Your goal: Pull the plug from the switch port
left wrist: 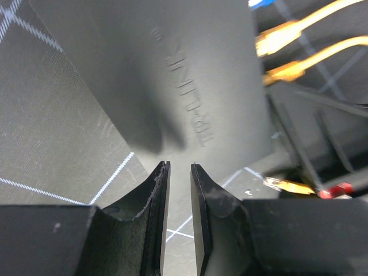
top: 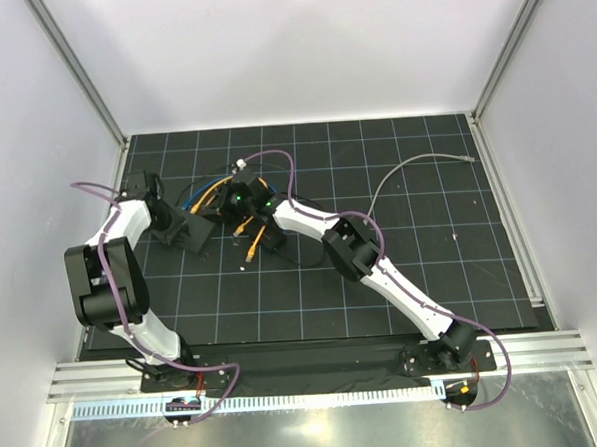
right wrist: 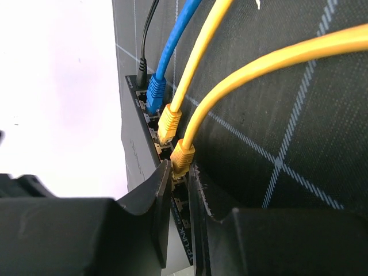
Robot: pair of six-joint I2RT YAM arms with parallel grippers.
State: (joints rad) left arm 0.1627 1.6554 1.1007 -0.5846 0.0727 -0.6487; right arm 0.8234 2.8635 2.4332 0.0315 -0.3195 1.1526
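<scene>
- Top view: the switch (top: 186, 232) lies in the far left part of the worktop (top: 412, 278), between the left hand (top: 166, 222) and the right hand (top: 240, 202). The plug is too small to make out here.
- Left wrist view: the left hand (left wrist: 179, 172) has its fingers almost together, with a thin empty gap between them. The tips are at the near edge of the switch (left wrist: 144, 75). Whether they press or pinch it, I cannot tell.
- Right wrist view: the right hand (right wrist: 183, 172) is clenched on the yellow plug (right wrist: 183, 154), the nearest one in the row. This plug sits in its port on the switch (right wrist: 141, 144), beside a second yellow plug (right wrist: 169, 122) and a blue plug (right wrist: 155, 92).
- I judge the yellow plug to be small, hard, light and rather smooth, probably held in by a springy latch. It is better to take its body close to the port, not the soft cable. The switch looks light and may slide along, so it needs holding.
</scene>
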